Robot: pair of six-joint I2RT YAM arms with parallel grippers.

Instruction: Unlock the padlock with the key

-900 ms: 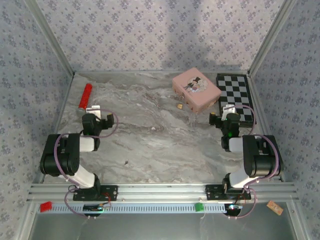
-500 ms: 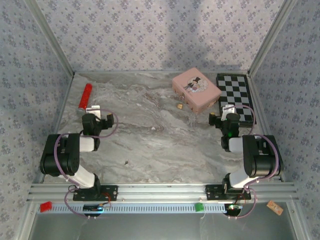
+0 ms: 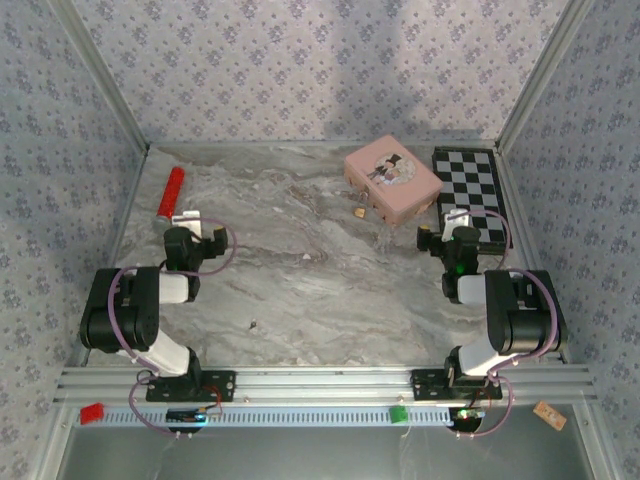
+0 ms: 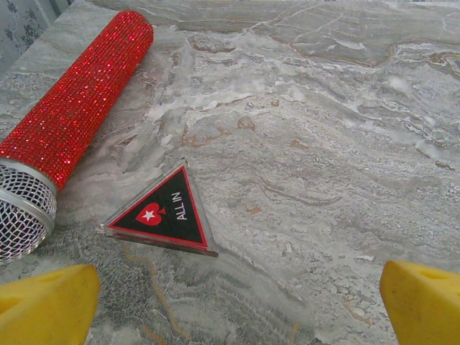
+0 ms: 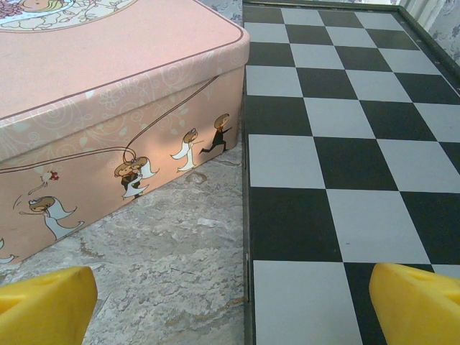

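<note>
The padlock is a tiny brass speck on the marble table, just in front of the pink box. I cannot pick out the key with certainty. A faint thin glint lies right of the padlock, too small to identify. My left gripper rests at the left of the table, far from the padlock. Its yellow fingertips stand wide apart, open over bare marble. My right gripper is open too, hovering at the near edge of the chessboard, beside the pink box.
A red glitter microphone and a triangular "ALL IN" chip lie ahead of the left gripper. The chessboard fills the back right corner. Papered walls close in the table on three sides. Small specks dot the middle.
</note>
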